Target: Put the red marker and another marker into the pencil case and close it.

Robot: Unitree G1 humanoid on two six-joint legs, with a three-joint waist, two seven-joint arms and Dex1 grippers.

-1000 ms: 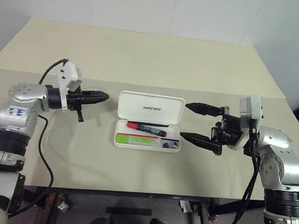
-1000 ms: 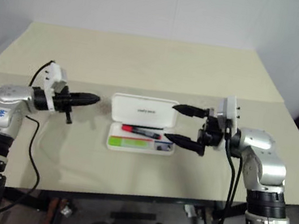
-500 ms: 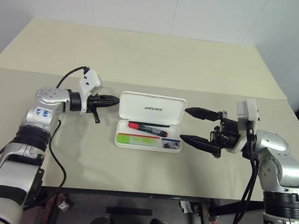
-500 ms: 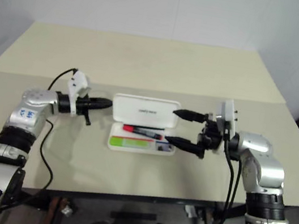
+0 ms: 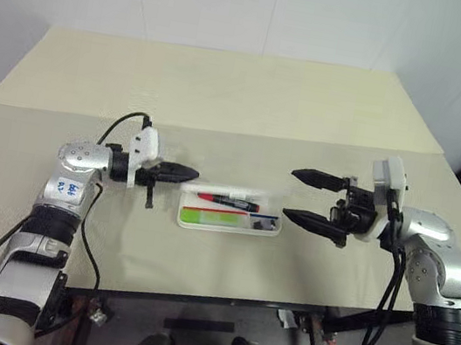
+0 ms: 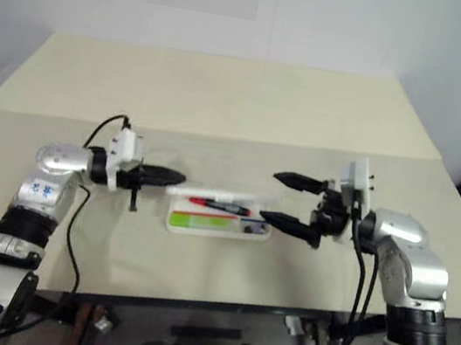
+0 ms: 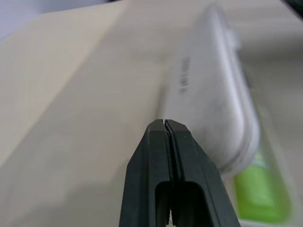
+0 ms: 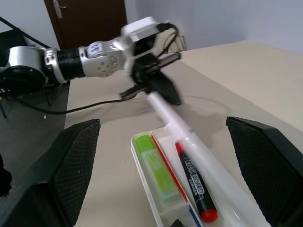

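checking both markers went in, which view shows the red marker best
The right wrist view: the red marker lies close up in the pencil case beside the green marker, label readable. Both eye views show a thin red-black sliver. The left wrist view shows the lid instead.

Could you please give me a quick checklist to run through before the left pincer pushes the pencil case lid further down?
1. Red marker inside the pencil case: ok.
2. Green marker inside the case: ok.
3. Left pincer shut, tip at the lid: ok.
4. Right pincer open, clear of the case: ok.
5. Lid fully closed: not ok, partly lowered.
6. Markers below rim level: cannot tell.
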